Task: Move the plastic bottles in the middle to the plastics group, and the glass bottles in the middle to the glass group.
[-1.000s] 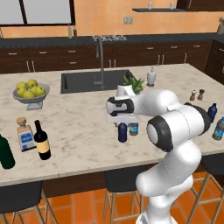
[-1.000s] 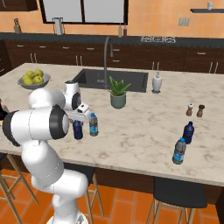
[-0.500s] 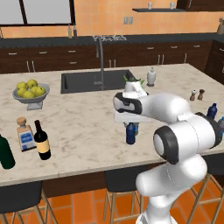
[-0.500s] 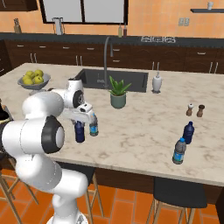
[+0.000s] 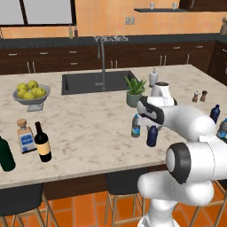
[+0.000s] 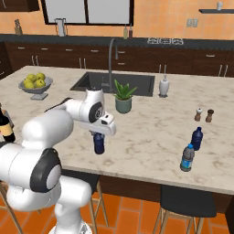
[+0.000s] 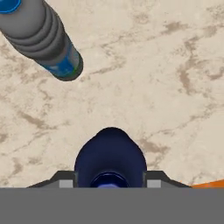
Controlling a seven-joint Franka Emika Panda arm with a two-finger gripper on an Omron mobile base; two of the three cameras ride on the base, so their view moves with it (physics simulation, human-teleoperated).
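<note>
A small dark blue plastic bottle [image 5: 152, 137] [image 6: 98, 143] is held in my gripper near the counter's front edge, with a clear plastic bottle [image 5: 136, 126] [image 7: 43, 39], blue-capped and blue-labelled, just to its left. My gripper [image 5: 152, 125] [image 6: 102, 133] [image 7: 109, 181] hangs right over the dark blue bottle [image 7: 110, 157], closed on it, one finger on each side of its top. The plastics group, a dark blue bottle [image 6: 197, 138] and a clear one [image 6: 186, 157], stands at the right. At the far left stand the wine bottle [image 5: 42, 142], the square clear bottle [image 5: 25, 136] and the green bottle [image 5: 5, 154].
A potted plant [image 5: 133, 91] and a soap dispenser [image 5: 153, 77] stand behind the bottles, beside the sink [image 5: 88, 82] and faucet. A fruit bowl [image 5: 31, 93] sits at the left. Salt and pepper shakers [image 6: 204, 114] stand at the right. Stools stand under the front edge.
The arm has swung out and the hand has carried the dark blue bottle to the right. The other bottles have not moved.
</note>
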